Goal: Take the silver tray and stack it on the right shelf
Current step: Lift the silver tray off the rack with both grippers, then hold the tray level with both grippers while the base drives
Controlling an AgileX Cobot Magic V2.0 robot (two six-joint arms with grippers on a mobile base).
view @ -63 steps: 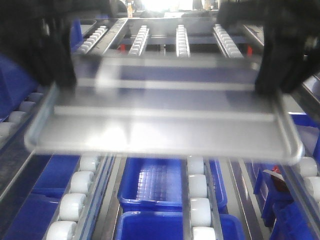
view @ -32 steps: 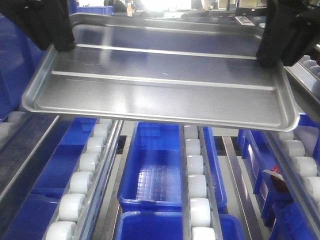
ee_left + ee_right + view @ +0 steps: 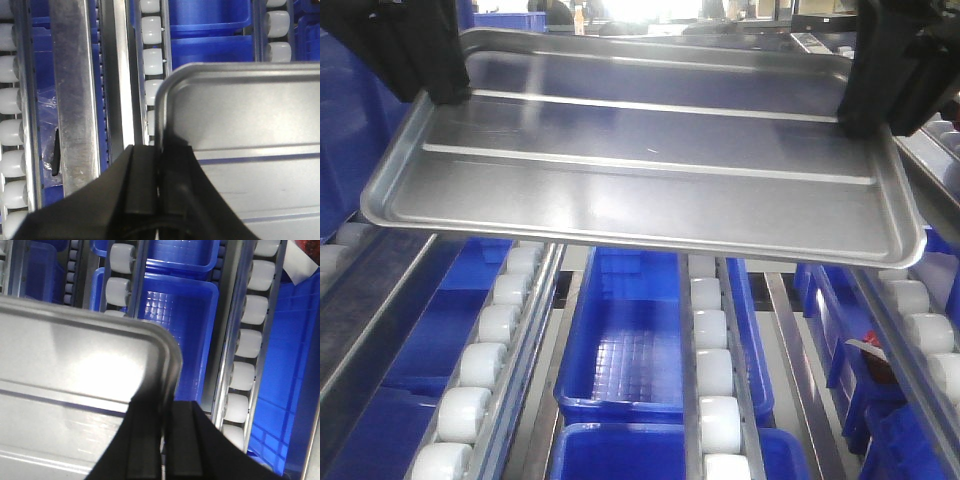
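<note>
Left gripper (image 3: 440, 85) and right gripper (image 3: 872, 105) each clamp a short end of the silver tray (image 3: 640, 170), which hangs in the air between the 2 arms and spans the whole gap from one to the other. 2 long raised ridges cross its flat, shiny bottom, running from the left gripper's side to the right gripper's side.

From the left wrist, the left gripper (image 3: 159, 150) is closed on the tray's (image 3: 250, 115) low rim: 1 black finger (image 3: 142, 175) sits outside the edge and the other inside it, with a rounded corner of the tray just ahead of the fingertips. From the right wrist the picture mirrors this. The right gripper (image 3: 164, 410) pinches the rim of the tray (image 3: 75, 360) between its 2 black fingers (image 3: 182, 440), again just short of a rounded corner.

Below both grippers, and apart from the tray, run steel rails of white rollers (image 3: 480, 365). Blue bins (image 3: 625, 360) lie lower down between those rails, directly beneath the tray's middle. To the outer side of the left gripper a broad steel bar (image 3: 70, 90) runs alongside more rollers (image 3: 152, 60). On the outer side of the right gripper another line of rollers (image 3: 247, 342) passes beside a blue bin (image 3: 180, 315).
</note>
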